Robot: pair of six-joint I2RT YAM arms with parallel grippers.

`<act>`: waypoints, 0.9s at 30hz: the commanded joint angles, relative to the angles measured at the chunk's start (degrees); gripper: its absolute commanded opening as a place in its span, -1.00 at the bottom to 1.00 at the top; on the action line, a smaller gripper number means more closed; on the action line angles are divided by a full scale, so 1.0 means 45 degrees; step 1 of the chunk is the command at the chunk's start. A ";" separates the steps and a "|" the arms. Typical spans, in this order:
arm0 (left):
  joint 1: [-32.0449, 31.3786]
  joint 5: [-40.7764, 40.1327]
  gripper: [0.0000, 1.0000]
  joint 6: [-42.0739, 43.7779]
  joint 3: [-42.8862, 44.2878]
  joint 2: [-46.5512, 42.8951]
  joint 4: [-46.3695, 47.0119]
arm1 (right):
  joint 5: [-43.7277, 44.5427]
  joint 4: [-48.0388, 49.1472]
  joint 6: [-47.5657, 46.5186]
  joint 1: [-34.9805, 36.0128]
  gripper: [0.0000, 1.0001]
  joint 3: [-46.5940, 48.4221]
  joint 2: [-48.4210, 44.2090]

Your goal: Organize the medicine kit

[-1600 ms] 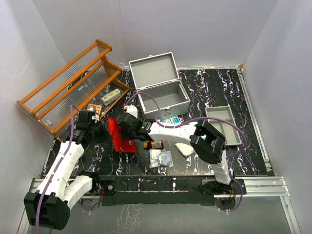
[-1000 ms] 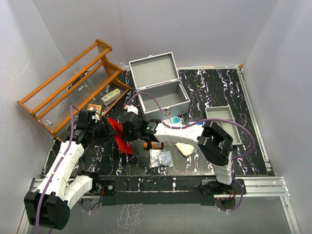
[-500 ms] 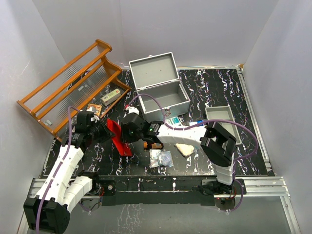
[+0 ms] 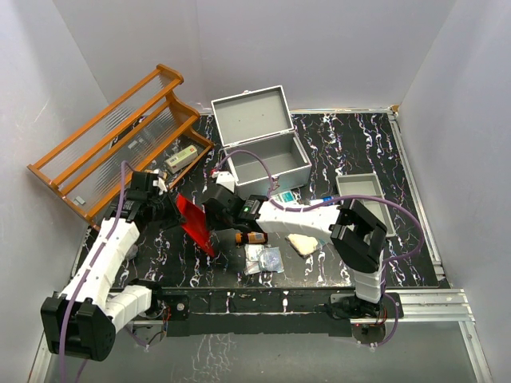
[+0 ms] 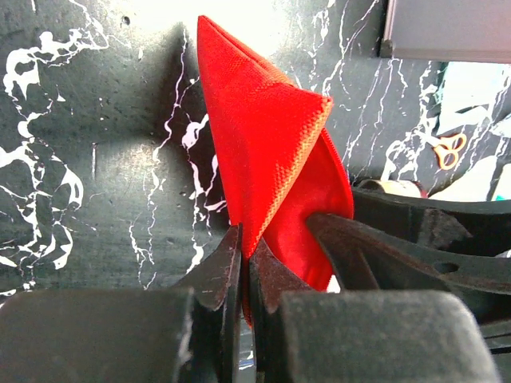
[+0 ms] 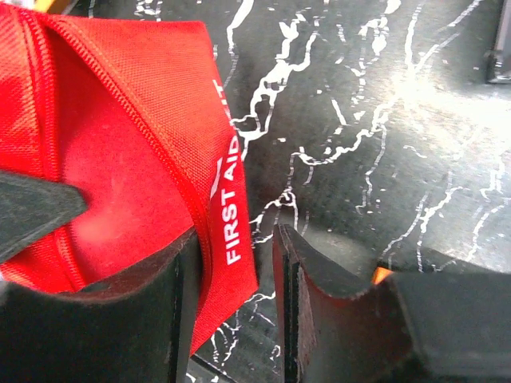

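Kit point(image 4: 251, 116) sits at the back of the tabletop point(image 4: 351, 144), lid up, interior showing. Neither set of jaws is on it. Both are in front of the kit and to its left, on the near side, apart from its front wall. R jaws are the closer pair, L jaws further left.

What they're both at is the pouch point(image 4: 194, 219), standing on edge front-left of the kit, between the two arms.

L jaws: closed tight, pinching a thin fold of pouch fabric. L wrist cam shows the fingers point(image 5: 227, 255) pressed together w/ red cloth squeezed between them.

R jaws: parted roughly halfway. Pouch's zip edge w/ "FIRST AID" print lies in the gap, against one finger point(image 6: 184, 271), w/ bare tabletop showing between it and the other. Not clamped as far as I can see.

Views differ. Top cam gives the layout: bottle point(image 4: 252, 237) in front of the kit, tray point(image 4: 363, 191) to the kit's right, rack point(image 4: 120, 136) to its left. But the arms' bulk hides both grips there. L wrist cam shows the pinch and catches one grey kit corner at top right. R wrist cam alone shows the lettering and the gap at the jaws. Can't make out the kit in it w/ certainty.
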 commanded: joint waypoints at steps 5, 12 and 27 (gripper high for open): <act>0.0021 0.1266 -1.00 0.1653 0.0850 0.0765 -0.0235 | 0.0768 -0.0225 0.0190 -0.0074 -0.50 0.0104 -0.0710; 0.0021 0.2382 -0.37 0.1218 0.0209 0.0405 0.0492 | 0.0385 0.1437 0.0673 -0.0114 -0.89 -0.1140 -0.1398; 0.0019 0.2482 -0.97 0.0679 -0.0598 -0.0003 0.0269 | 0.1494 0.1194 0.1898 -0.0114 -1.00 -0.1695 -0.1798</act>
